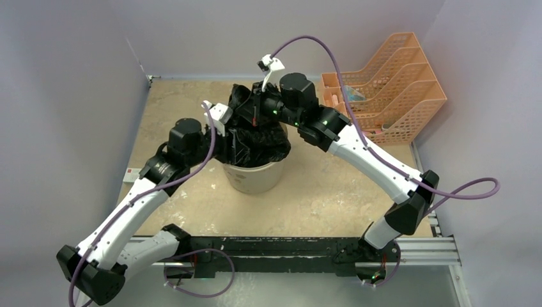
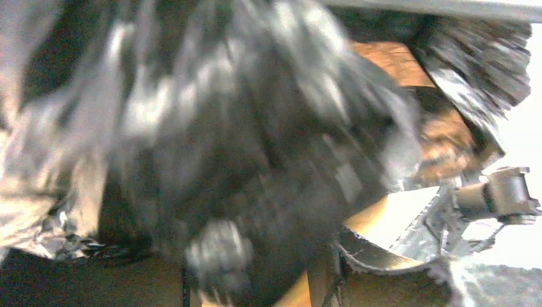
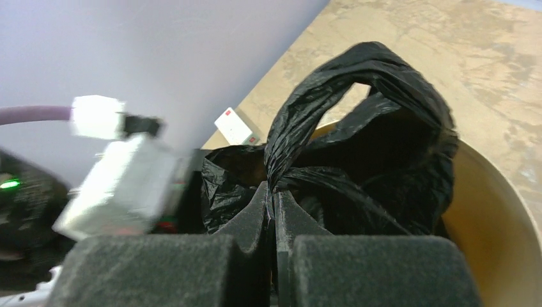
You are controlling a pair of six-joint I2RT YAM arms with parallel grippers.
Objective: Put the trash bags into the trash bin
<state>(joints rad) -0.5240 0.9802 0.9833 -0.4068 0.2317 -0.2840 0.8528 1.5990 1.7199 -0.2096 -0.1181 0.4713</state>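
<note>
The cream-beige trash bin (image 1: 257, 178) stands in the middle of the table. The crinkly black trash bag (image 1: 265, 135) fills its mouth and bulges above the rim. My right gripper (image 1: 250, 105) reaches in from the back right. In the right wrist view it (image 3: 273, 192) is shut on the twisted base of a loop handle of the bag (image 3: 383, 128), above the bin's inner wall (image 3: 492, 211). My left gripper (image 1: 233, 137) is pressed into the bag from the left. Its wrist view is blurred and full of black film (image 2: 255, 128), so its jaws are hidden.
An orange mesh desk organiser (image 1: 390, 89) stands at the back right, close behind the right arm. A small white box (image 1: 131, 174) lies at the table's left edge by the wall. Grey walls close in the left, back and right sides.
</note>
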